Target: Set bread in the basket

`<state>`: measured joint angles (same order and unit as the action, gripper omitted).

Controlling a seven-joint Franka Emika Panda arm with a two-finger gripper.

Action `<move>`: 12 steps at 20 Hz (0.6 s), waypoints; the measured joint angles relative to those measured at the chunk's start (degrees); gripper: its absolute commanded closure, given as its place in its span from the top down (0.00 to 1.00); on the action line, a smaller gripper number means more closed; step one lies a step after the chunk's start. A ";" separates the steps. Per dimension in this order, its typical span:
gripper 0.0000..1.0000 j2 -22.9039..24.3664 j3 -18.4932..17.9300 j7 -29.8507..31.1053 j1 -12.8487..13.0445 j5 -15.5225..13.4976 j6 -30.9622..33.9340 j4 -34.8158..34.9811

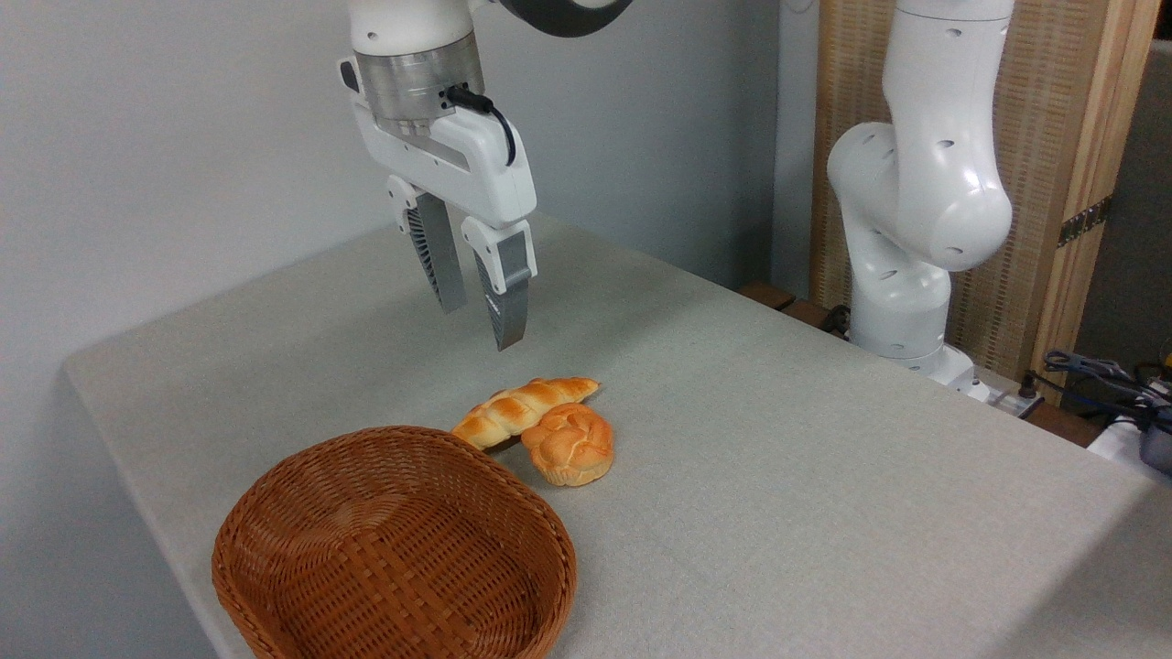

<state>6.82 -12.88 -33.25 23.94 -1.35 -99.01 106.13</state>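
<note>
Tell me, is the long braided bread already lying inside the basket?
No, the braided bread lies on the table just outside the basket, beside the round bun.

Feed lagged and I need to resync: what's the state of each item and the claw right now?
claw: open, empty, hanging above the table behind the breads.
braided loaf: lying on the table, ungrasped, its near end by the basket rim.
knotted bun: on the table, against the loaf.
wicker basket: upright, empty.
</note>
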 measured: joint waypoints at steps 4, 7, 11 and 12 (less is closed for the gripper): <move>1.00 0.00 0.00 0.00 0.13 0.00 -0.27 0.01; 1.00 0.02 0.00 0.00 0.17 0.00 -0.94 0.58; 1.00 0.02 0.01 -0.76 0.26 0.01 -4.18 4.51; 1.00 0.01 0.03 -1.20 0.34 0.01 -6.27 6.34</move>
<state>6.83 -12.84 -34.46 24.28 -1.34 -105.28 112.46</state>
